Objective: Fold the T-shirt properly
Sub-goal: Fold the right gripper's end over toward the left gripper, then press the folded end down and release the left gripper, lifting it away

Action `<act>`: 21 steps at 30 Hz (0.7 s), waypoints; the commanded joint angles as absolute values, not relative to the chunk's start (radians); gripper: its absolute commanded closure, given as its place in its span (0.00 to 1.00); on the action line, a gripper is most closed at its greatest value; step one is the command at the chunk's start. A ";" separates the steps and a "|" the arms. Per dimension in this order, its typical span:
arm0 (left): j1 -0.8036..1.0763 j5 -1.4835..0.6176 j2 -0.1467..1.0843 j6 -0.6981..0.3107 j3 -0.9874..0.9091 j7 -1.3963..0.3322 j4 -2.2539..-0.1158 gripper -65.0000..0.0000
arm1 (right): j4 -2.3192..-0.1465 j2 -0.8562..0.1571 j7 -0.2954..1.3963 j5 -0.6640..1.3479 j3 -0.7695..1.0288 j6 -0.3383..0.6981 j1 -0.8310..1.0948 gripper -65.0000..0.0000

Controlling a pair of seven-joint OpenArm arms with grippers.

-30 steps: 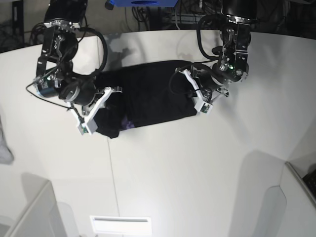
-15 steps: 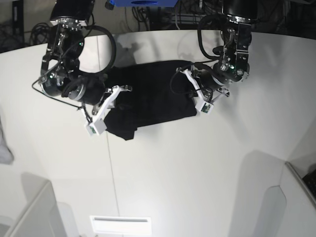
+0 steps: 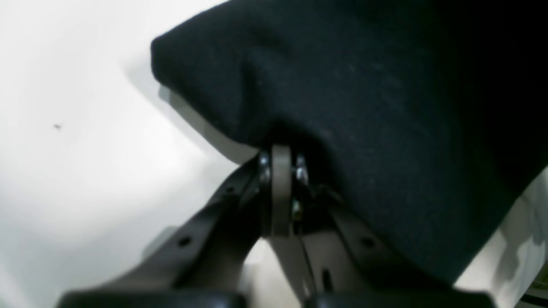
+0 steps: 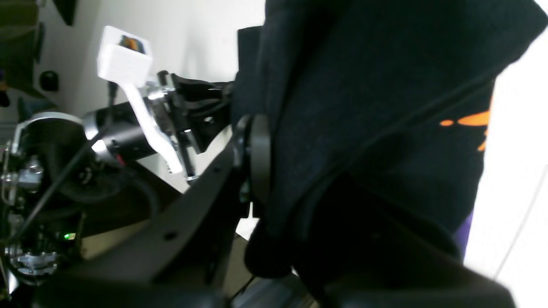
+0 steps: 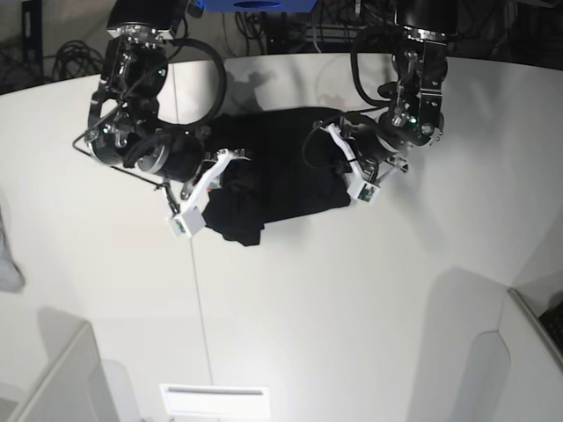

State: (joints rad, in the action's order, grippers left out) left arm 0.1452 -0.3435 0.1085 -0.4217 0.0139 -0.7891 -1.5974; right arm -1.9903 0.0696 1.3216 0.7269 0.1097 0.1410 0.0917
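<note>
Wrist views show both pincers clamped on the T-shirt (image 5: 280, 167), tips buried in cloth.

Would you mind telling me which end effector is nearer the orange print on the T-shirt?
Right. The right end effector grips the T-shirt by the orange print; the left end effector holds the opposite plain edge.

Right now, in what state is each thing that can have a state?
T-shirt: partly folded on the table, both ends lifted and one bunched, print showing only at the bunched end.
Left gripper: shut on the T-shirt edge, held above the table.
Right gripper: shut on the T-shirt, holding the bunched end up.
Table: white, bearing the T-shirt.
</note>
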 commanded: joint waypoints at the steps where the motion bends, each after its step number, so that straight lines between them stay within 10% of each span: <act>1: 0.137 -0.352 0.113 -0.427 0.013 -0.774 -1.610 1.00 | -2.008 0.077 1.305 0.746 0.105 0.142 0.076 1.00; 21: 0.140 -0.354 0.116 -0.427 0.013 -0.774 -1.610 1.00 | -1.905 -0.018 1.072 0.746 -0.116 -0.033 0.085 1.00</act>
